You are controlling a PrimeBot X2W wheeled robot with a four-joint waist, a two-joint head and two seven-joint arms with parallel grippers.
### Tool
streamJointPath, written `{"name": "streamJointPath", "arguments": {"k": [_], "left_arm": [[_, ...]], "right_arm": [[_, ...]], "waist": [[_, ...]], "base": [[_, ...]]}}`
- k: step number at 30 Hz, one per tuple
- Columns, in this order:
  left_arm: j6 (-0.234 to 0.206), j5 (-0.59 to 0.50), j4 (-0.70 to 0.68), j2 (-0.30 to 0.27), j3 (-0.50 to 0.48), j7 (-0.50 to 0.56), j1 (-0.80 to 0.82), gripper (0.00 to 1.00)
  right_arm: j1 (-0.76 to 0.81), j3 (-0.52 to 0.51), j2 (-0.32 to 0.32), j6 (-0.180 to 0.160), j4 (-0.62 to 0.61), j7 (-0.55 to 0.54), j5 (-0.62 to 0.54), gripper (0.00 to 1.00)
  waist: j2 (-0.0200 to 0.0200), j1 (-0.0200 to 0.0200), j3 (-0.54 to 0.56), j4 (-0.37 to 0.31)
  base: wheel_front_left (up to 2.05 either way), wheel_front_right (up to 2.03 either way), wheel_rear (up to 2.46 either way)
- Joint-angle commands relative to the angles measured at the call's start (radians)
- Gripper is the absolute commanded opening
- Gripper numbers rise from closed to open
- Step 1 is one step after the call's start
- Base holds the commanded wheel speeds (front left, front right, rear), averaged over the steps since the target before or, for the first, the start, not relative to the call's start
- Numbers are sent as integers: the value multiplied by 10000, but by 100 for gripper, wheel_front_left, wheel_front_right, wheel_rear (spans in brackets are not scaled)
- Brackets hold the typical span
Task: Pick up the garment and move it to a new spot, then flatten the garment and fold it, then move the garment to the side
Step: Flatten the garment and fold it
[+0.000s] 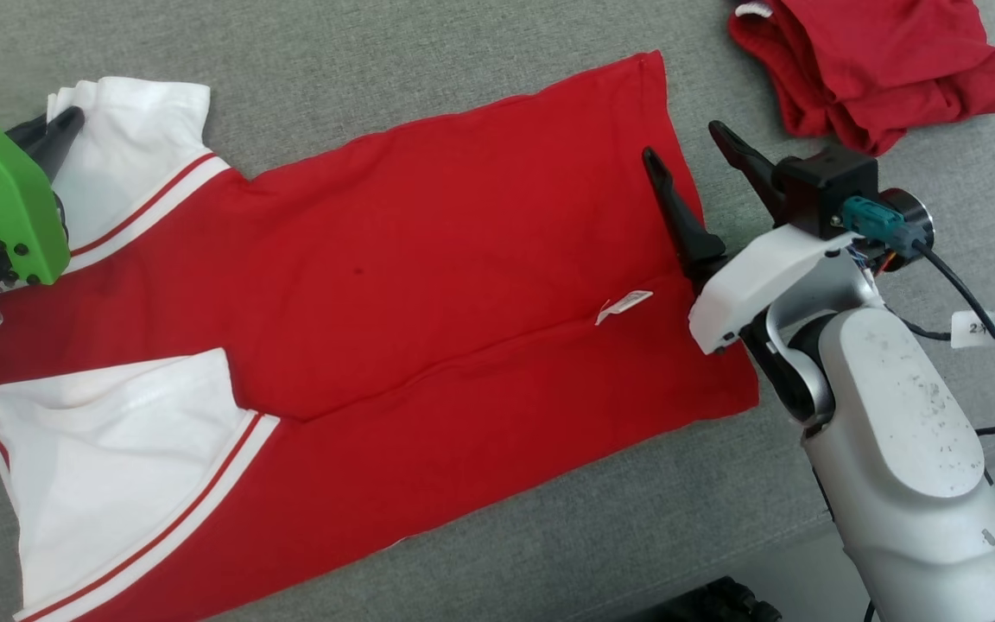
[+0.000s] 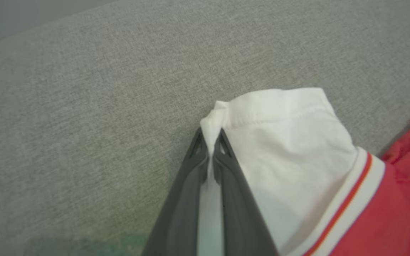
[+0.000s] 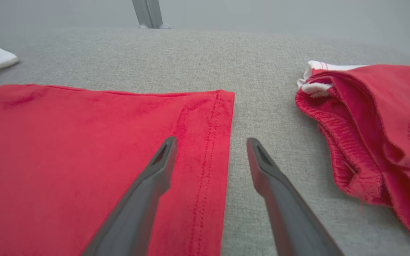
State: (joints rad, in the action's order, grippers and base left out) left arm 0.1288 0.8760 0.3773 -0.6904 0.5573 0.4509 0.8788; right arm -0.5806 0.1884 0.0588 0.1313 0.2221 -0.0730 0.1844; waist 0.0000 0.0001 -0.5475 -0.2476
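Garment position: the red short-sleeved shirt with white, red-striped sleeves (image 1: pixel 428 285) lies flat on the grey fabric-covered bench (image 1: pixel 463 60). It runs diagonally from the lower left of the head view to the upper centre. Its lower long side is folded inward and ends at a seam line near a small white label (image 1: pixel 627 304).

Left gripper (image 2: pixel 210 137): closed. In the left wrist view the two dark fingers pinch the corner of the upper white sleeve (image 2: pixel 290 142) at its stitched cuff edge, and a ridge of white cloth stands up between the tips. Bare bench extends to the left of and above this sleeve.

Right gripper (image 3: pixel 212 141): fully open, holding nothing. In the right wrist view it straddles the double-stitched bottom hem (image 3: pixel 222 149) — one finger over red cloth, the other over bare bench.

Edges and clearance:
- The lower white sleeve (image 1: pixel 109 458) lies folded onto the shirt body at the lower left of the head view.
- A crumpled red garment with white trim (image 1: pixel 877 60) sits at the upper right, well apart from the hem — a strip of bare bench separates them.
- Open bench runs along the top of the head view and below the shirt's lower edge.
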Motion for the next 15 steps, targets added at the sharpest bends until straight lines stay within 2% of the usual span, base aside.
{"name": "streamJointPath", "arguments": {"k": [1,8,15], "left_arm": [[31,-14,-26,-83,3,-217,-162,0],[32,-216,-214,-16,-96,-1369,-80,0],[32,-100,-748,101,66,-2086,-186,0]], "right_arm": [[-221,74,106,-13,100,-79,-90,100],[-1435,279,536,-13,841,-582,-155,100],[-2743,428,894,-13,2366,-1407,-52,100]], "waist": [[0,-1,58,82],[0,-1,184,427],[0,-1,208,971]], "base": [[0,0,0],[0,0,0],[0,0,0]]}}
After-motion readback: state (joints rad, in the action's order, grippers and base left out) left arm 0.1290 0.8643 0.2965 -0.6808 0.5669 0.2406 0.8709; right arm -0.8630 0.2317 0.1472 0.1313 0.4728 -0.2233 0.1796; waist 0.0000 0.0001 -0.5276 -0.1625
